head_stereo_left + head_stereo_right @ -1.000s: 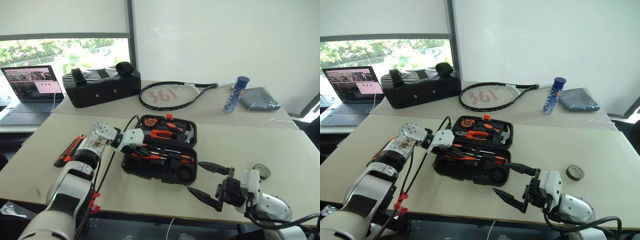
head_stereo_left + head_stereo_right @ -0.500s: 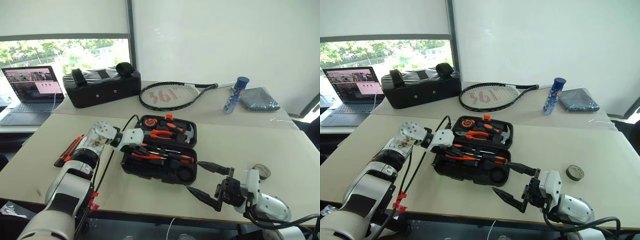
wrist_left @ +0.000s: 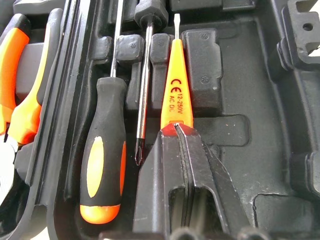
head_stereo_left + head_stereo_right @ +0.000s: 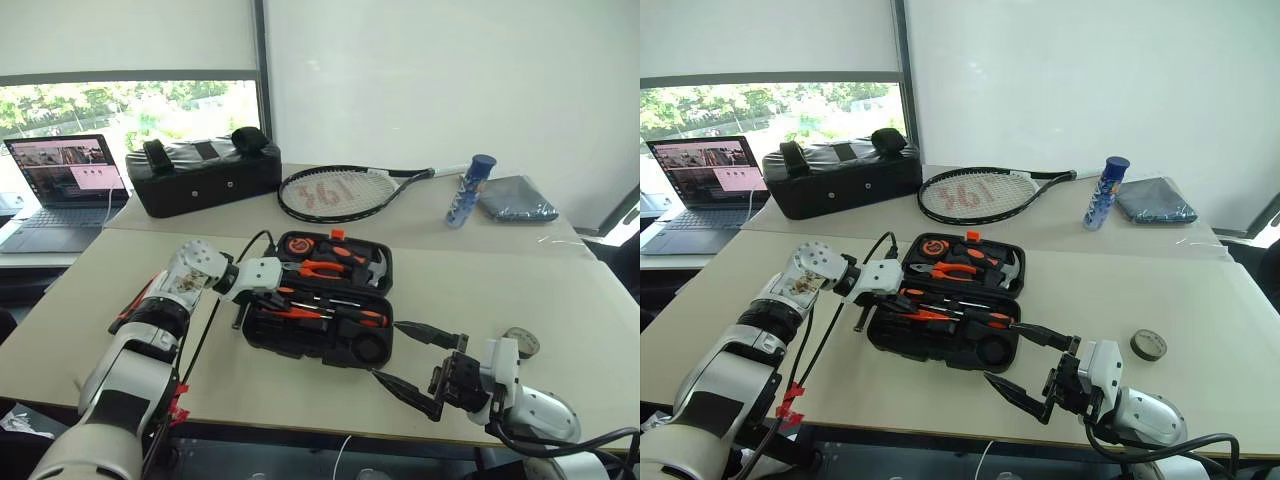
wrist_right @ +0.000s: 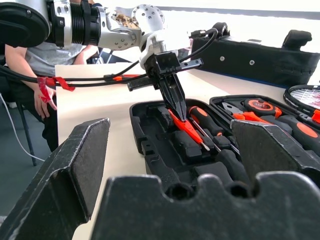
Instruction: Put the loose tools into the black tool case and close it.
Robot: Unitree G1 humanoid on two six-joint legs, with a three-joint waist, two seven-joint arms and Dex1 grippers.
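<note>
The black tool case lies open mid-table, with pliers and a hammer in its lid. My left gripper reaches into the case's near half from the left. It is shut, and its fingertips rest on the butt end of the slim orange tester, which lies in its slot. An orange-black screwdriver sits in the slot beside it. An orange utility knife lies on the table behind my left arm. The black tape roll lies at the right. My right gripper hovers open and empty at the case's front right corner.
A tennis racket, a black padded bag and a laptop stand at the back. A blue can and a grey cloth are at the back right. A seated person is beyond the table's left side.
</note>
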